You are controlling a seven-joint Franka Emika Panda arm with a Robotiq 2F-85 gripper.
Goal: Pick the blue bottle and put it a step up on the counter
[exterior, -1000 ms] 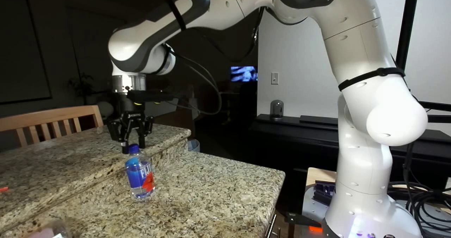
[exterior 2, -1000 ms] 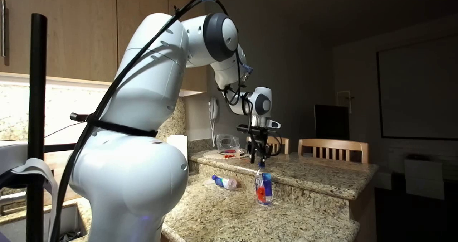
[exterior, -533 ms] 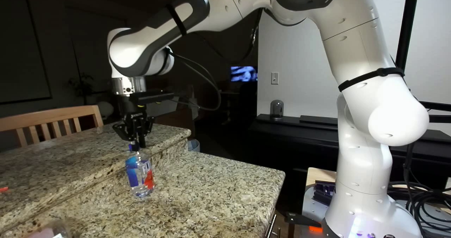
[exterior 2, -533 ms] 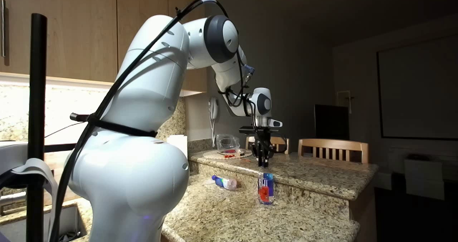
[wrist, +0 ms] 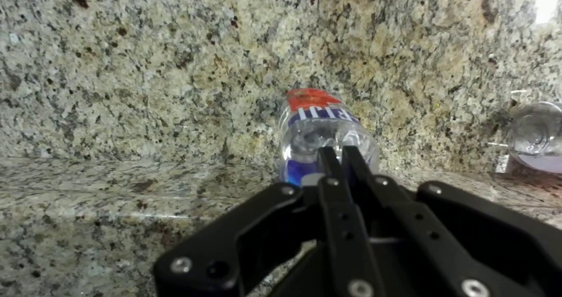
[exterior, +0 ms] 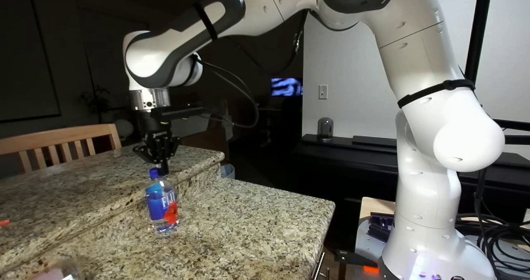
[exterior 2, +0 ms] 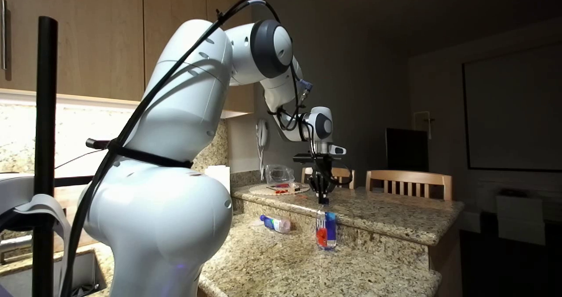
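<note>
The blue bottle, clear with a blue and red label and a blue cap, stands upright on the lower counter by the step in both exterior views. At its top is my gripper, its jaws drawn together. The blue cap shows fully in front of the fingers in one exterior view, while the fingers overlap it in the other. In the wrist view the gripper leaves only a thin gap, holding nothing that I can see; bottle shoulder and label lie behind, and the cap is hidden. The raised counter step runs alongside.
A second bottle lies on its side against the step, farther along the lower counter. A round mat with a plastic container and small red items sits on the raised level. Wooden chairs stand beyond it.
The jaws, spread about the cap a second ago, have come together. The bottle has shifted slightly, and its cap now shows clear in front of the fingers where they partly covered it before.
</note>
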